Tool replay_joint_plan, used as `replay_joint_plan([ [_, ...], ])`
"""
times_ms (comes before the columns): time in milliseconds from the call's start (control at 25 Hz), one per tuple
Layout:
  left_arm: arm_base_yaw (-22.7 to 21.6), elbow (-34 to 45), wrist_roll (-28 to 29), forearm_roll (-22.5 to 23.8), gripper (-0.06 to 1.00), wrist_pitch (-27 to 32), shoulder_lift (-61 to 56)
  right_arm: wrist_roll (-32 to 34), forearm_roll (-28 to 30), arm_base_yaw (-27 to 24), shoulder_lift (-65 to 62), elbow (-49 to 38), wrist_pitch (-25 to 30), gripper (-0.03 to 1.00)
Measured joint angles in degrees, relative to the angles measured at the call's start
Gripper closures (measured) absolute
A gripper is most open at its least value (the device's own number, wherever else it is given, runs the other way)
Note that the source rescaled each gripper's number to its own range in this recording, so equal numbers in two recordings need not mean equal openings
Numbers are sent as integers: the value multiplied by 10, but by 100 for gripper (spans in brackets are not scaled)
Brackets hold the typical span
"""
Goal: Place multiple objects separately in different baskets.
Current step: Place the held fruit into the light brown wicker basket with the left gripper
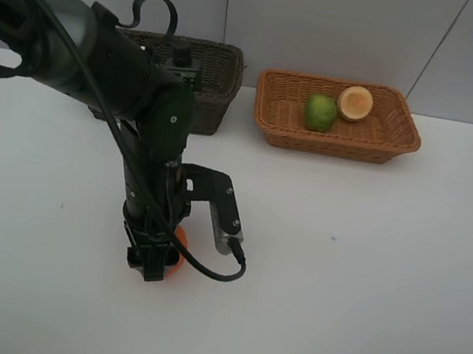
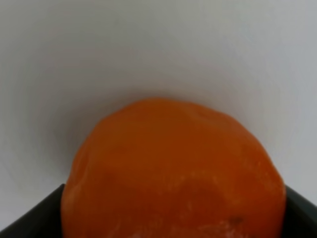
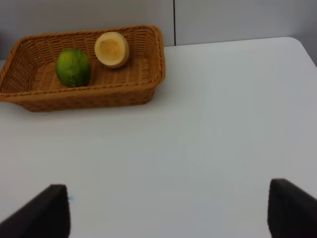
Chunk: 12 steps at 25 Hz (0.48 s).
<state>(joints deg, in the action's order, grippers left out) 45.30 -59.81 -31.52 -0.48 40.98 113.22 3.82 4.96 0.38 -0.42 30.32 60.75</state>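
Note:
The orange round fruit (image 1: 179, 244) lies on the white table at the front left and fills the left wrist view (image 2: 173, 168). My left gripper (image 1: 156, 264) is lowered over it, open, with a dark finger (image 2: 29, 218) on each side of the fruit. The green lime (image 1: 320, 112) and the yellow-faced fruit (image 1: 354, 103) lie in the light tan basket (image 1: 400, 138), also in the right wrist view (image 3: 143, 84). The dark brown basket (image 1: 218, 86) stands at the back left. My right gripper (image 3: 168, 210) is open and empty over bare table. The pink bottle and the cup are out of view.
A dark item (image 1: 182, 53) shows in the brown basket, partly hidden by the left arm (image 1: 120, 64). The wrist camera bracket and its cable (image 1: 225, 224) hang beside the left gripper. White table (image 1: 365, 265) spreads to the right and front.

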Motion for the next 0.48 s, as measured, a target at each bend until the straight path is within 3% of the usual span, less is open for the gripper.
replay_joint_plan([
  [480,0,0,0,0,4,0,0,0,0,0,0,0,0,28],
])
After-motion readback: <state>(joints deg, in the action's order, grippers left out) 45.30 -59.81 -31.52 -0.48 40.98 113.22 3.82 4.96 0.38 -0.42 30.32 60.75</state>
